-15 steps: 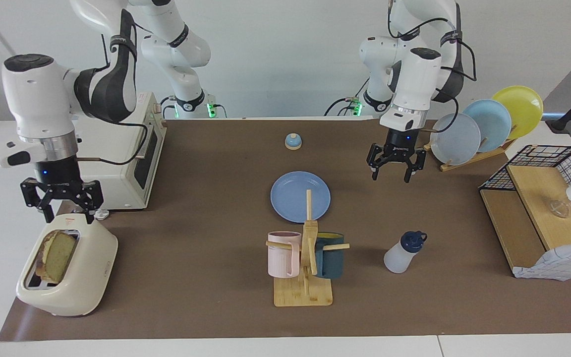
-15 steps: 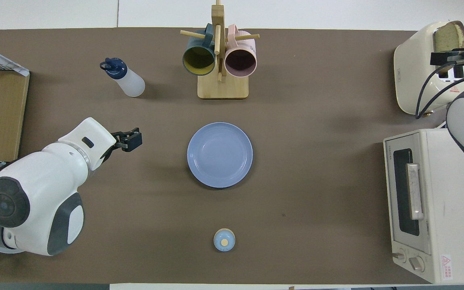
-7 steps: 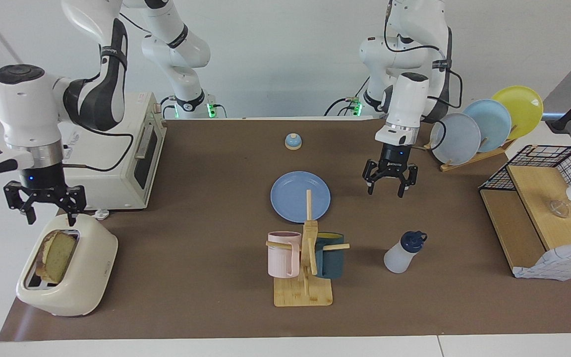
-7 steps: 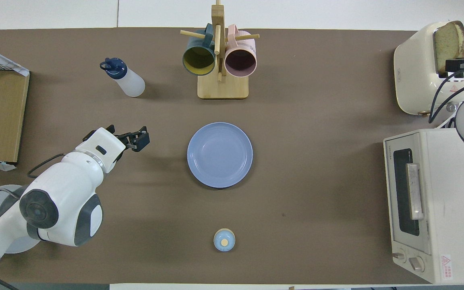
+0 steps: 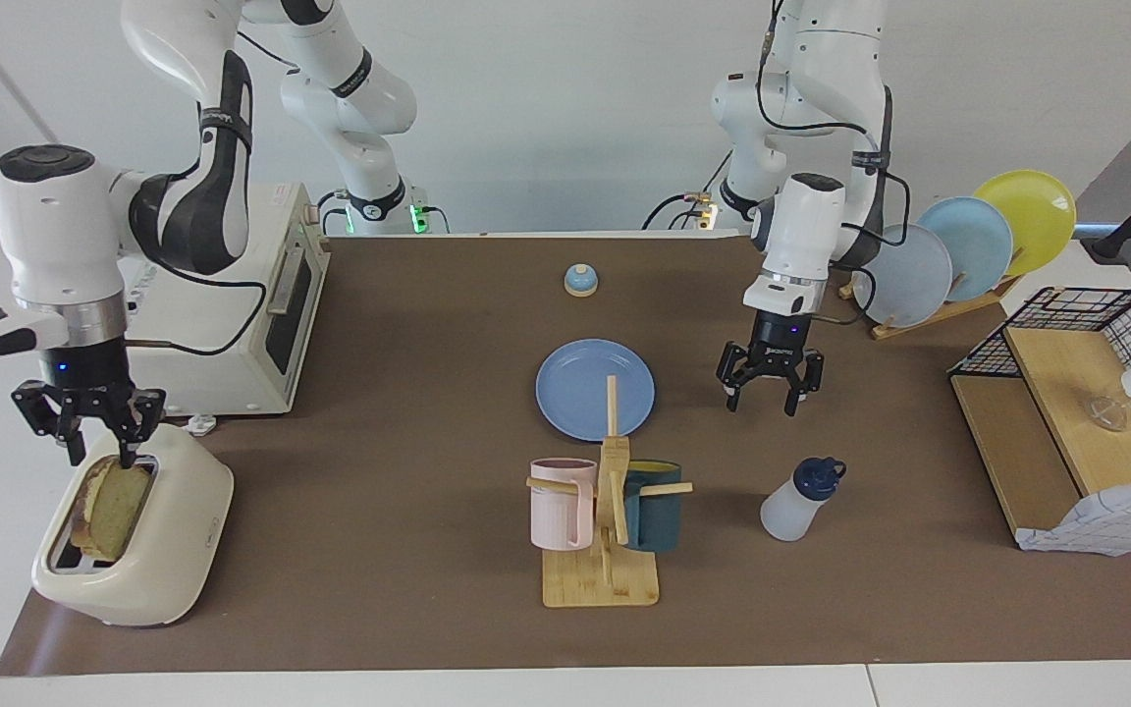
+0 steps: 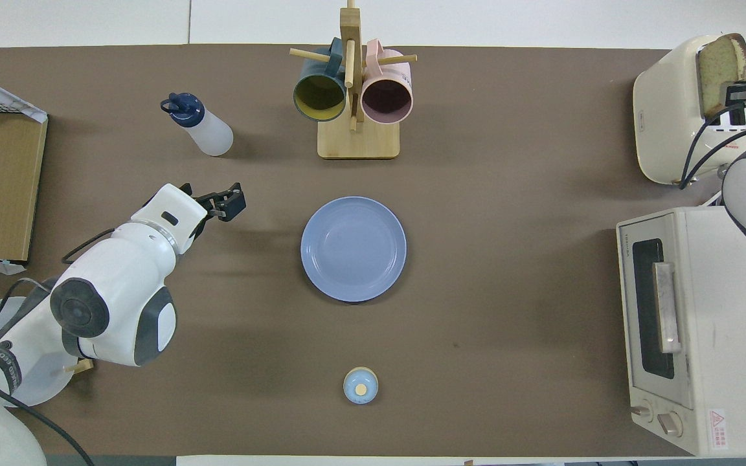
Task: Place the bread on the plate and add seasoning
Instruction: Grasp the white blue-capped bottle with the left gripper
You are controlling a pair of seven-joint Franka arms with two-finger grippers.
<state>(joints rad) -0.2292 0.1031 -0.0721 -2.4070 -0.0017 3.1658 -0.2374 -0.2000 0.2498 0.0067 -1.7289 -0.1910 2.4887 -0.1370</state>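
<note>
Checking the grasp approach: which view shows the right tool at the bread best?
The facing view: the right tool is open, its fingers straddling the bread's top edge in the toaster. Overhead, the tool is mostly cut off at the frame edge.

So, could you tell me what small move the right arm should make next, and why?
Probably close the right gripper on the bread. Its open fingers sit at the slice's top edge, which stands out of the toaster, and the plate holds nothing. The left gripper hangs open over the mat between plate and seasoning.
</note>
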